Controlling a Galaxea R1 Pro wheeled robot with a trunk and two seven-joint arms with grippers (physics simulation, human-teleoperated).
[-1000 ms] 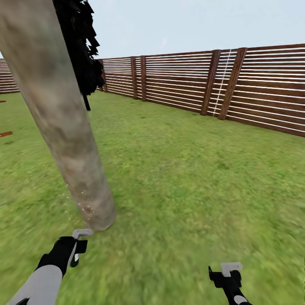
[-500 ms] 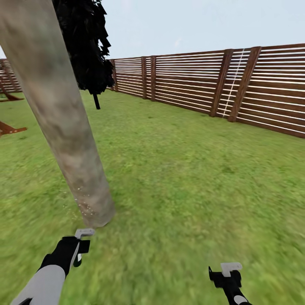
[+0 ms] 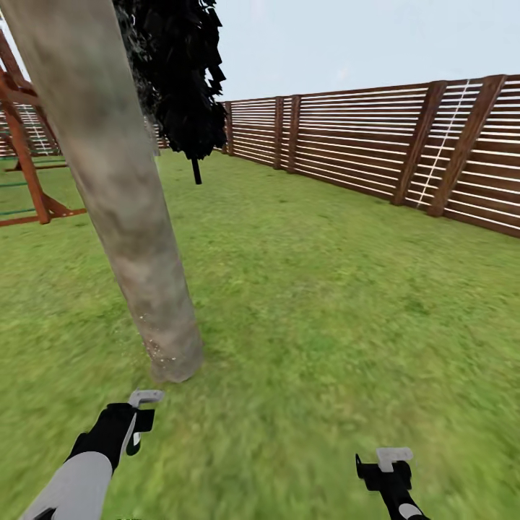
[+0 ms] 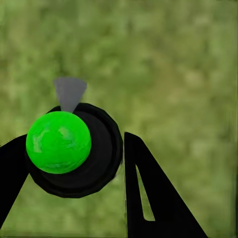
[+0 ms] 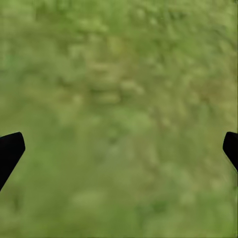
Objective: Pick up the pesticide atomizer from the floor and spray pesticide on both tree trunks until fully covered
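While the left claw (image 4: 74, 163) is clamped on the black pesticide atomizer with a bright green round cap (image 4: 58, 142), the thick mottled grey-brown leaning tree trunk (image 3: 123, 209) stands just ahead on blotchy green grass (image 3: 325, 303), tiny white specks (image 3: 160, 347) near its base. Right claw (image 5: 119, 148) fingers apart, over grass. Brown slatted wooden fence (image 3: 375, 159) behind.

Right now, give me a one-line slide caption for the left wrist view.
Left gripper shut on the green-topped pesticide atomizer, its grey nozzle pointing out over blurred grass.
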